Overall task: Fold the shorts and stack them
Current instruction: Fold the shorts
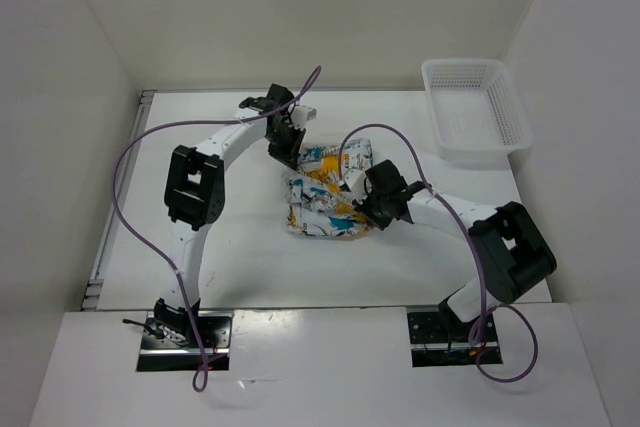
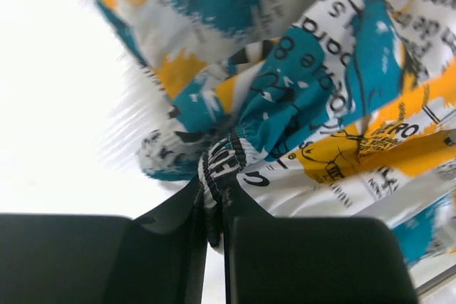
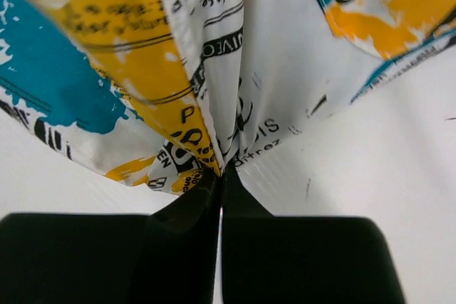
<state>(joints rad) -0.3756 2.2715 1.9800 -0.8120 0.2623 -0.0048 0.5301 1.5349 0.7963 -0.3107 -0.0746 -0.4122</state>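
Note:
The shorts (image 1: 325, 192), white with teal, yellow-orange and black print, lie bunched in the middle of the table between my two grippers. My left gripper (image 1: 288, 152) is at their far left edge, shut on the gathered elastic waistband (image 2: 217, 169). My right gripper (image 1: 362, 199) is at their right side, shut on a pinched fold of the fabric (image 3: 224, 154). In both wrist views the cloth fans out from the closed jaws and is lifted a little off the white table.
A white plastic mesh basket (image 1: 476, 107) stands at the back right of the table (image 1: 240, 247). White walls enclose the table on the left, back and right. Purple cables loop over both arms.

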